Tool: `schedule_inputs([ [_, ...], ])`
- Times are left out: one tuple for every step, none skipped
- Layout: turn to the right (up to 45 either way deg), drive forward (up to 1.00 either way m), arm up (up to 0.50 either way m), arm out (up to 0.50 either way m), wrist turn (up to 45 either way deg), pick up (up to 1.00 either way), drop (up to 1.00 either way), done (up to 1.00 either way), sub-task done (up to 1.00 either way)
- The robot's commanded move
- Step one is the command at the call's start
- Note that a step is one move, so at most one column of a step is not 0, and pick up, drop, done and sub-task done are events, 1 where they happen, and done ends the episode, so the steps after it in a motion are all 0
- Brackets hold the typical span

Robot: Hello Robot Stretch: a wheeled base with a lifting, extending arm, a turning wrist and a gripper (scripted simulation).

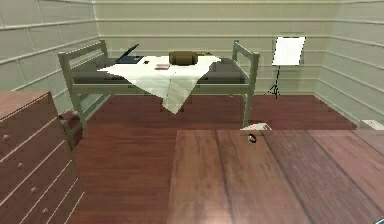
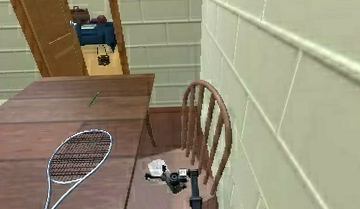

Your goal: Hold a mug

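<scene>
Looking ahead, I have the wooden table (image 1: pixel 300 185) close in at the forward view's lower right. A dresser (image 1: pixel 30 150) is cut off at the left edge. Between them a strip of bare red-brown floor (image 1: pixel 130 150) runs clear up to the bed (image 1: pixel 160 70) against the far wall. A white stand (image 1: pixel 288 52) sits in the corner beside the bed's foot. One small dark object (image 1: pixel 254 139) lies near the table's far edge, too small for me to name. Something white (image 1: pixel 260 127) is partly hidden just beyond that edge.

In the arm side view, a wooden chair (image 2: pixel 203 117) fills the tight gap between the table's edge and the block wall (image 2: pixel 288 89). A racket (image 2: pixel 78 158) lies flat on the tabletop, its handle cut by the bottom edge. A thin stick-like thing (image 2: pixel 93 99) lies farther out. Past the table a door (image 2: pixel 51 37) stands ajar onto a blue furnishing (image 2: pixel 93 33).

The gripper (image 2: pixel 160 174) sits low between table edge and chair. A pale blob (image 2: pixel 154 168), possibly the mug, is at its far end. I cannot tell whether it is held, nor how the fingers are set.
</scene>
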Motion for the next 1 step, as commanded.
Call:
schedule_inputs([
  [0.0,0.0,0.0,0.0,0.0,1.0,0.0,0.0,0.0],
])
